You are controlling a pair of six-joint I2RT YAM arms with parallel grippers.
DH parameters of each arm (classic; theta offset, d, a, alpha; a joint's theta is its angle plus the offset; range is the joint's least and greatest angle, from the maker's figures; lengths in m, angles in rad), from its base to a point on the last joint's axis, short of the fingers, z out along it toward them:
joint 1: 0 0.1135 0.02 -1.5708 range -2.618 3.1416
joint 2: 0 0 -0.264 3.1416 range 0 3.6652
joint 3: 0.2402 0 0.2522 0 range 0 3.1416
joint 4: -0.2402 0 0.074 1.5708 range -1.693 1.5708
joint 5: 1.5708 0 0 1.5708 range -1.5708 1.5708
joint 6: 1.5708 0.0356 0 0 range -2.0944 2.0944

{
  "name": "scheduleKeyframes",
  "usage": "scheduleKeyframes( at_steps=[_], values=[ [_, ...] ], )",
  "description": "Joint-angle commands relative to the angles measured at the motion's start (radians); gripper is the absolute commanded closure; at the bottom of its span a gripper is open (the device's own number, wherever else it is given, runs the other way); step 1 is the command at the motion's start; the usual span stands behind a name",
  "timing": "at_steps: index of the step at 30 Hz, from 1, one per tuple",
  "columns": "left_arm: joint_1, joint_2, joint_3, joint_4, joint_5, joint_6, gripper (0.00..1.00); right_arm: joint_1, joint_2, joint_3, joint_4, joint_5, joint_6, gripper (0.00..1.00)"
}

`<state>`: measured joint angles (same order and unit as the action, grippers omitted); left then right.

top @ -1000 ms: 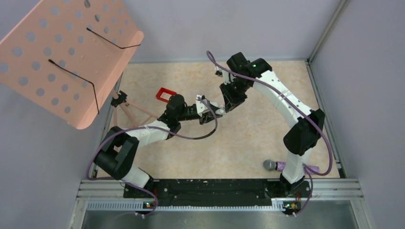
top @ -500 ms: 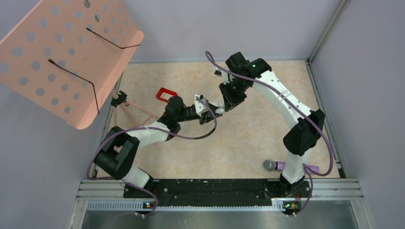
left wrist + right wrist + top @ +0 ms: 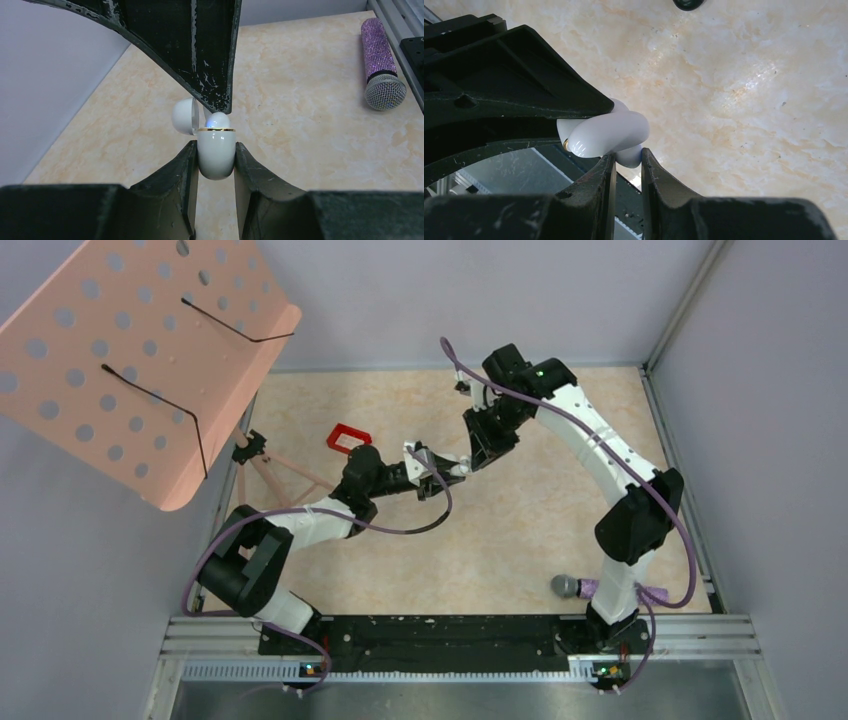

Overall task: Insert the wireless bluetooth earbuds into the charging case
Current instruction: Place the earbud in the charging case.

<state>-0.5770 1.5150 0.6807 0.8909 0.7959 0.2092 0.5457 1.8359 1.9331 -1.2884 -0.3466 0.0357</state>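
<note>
I'm driving a lab robot cell here. Plain grey walls (image 3: 450, 300) box in a marble-print tabletop (image 3: 500, 540). Aluminium rails (image 3: 700, 628) run along the near edge, left arm (image 3: 310, 523) and right arm (image 3: 590, 435) bolted there, purple cable (image 3: 400, 528) trailing. Props: pink perforated music stand (image 3: 130, 350), purple glitter microphone (image 3: 380, 65).

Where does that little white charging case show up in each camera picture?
Top external: charging case, tiny, mid-table where both arms meet.
Left wrist: centre, clamped in the left end effector, lid open.
Right wrist: left of centre, just above the right end effector, pinching an earbud.
Shared landmark: the marbled beige tabletop.
</note>
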Motion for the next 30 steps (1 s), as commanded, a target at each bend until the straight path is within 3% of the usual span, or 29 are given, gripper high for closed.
scheduleKeyframes(
  at_steps=[1, 30],
  values=[
    [-0.012, -0.011, 0.001, 0.155, 0.039, 0.007, 1.00, -0.015, 0.005, 0.035, 0.044, -0.004, -0.016, 1.00],
    [-0.012, -0.012, -0.018, 0.187, 0.003, 0.043, 1.00, -0.111, 0.052, -0.035, 0.061, -0.279, 0.011, 1.00]
  ],
)
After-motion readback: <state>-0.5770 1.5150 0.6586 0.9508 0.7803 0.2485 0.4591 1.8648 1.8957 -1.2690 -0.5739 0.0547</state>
